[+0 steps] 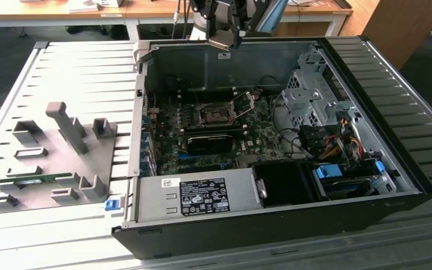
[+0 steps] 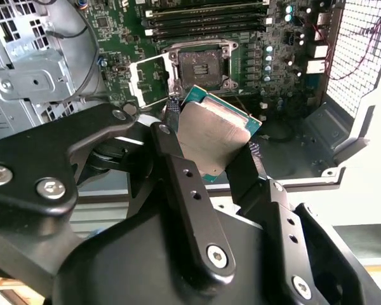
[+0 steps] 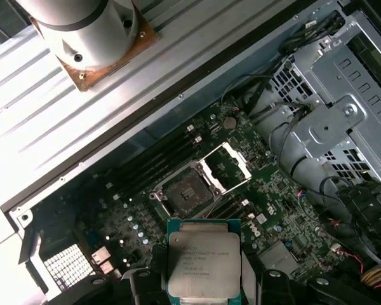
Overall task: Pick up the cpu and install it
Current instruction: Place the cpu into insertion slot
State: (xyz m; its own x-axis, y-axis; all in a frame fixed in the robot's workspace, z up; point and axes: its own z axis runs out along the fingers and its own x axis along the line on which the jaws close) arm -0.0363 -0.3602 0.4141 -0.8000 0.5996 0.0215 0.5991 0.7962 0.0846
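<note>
We found the jaws closed on the cpu (image 2: 219, 136). In the second wrist view a black finger (image 2: 178, 166) pressed against each of two opposite edges, and the silver-grey lid showed between them, tilted. In the exterior view the cpu (image 1: 222, 42) hung at the upper middle of the frame, over the far wall of the open computer case (image 1: 276, 220) and clear of everything inside it.

The socket (image 1: 214, 115) lay near the middle of the motherboard (image 1: 201, 160), dark and square, with nothing in it. Its hinged metal frame (image 2: 153, 79) stood swung open beside it, as both wrist views showed. In the first wrist view the cpu (image 3: 203, 264) was held apart from the socket (image 3: 184, 189), lid toward the camera, with its thin green rim visible.

Inside the case, a grey power supply (image 1: 193, 197) sat along the near wall, and a metal drive cage (image 1: 310, 98) stood toward the exterior view's right. The case rested on a slatted metal table (image 1: 73, 62). A grey fixture plate (image 1: 51, 163) with upright blocks lay on it toward the exterior view's left.
</note>
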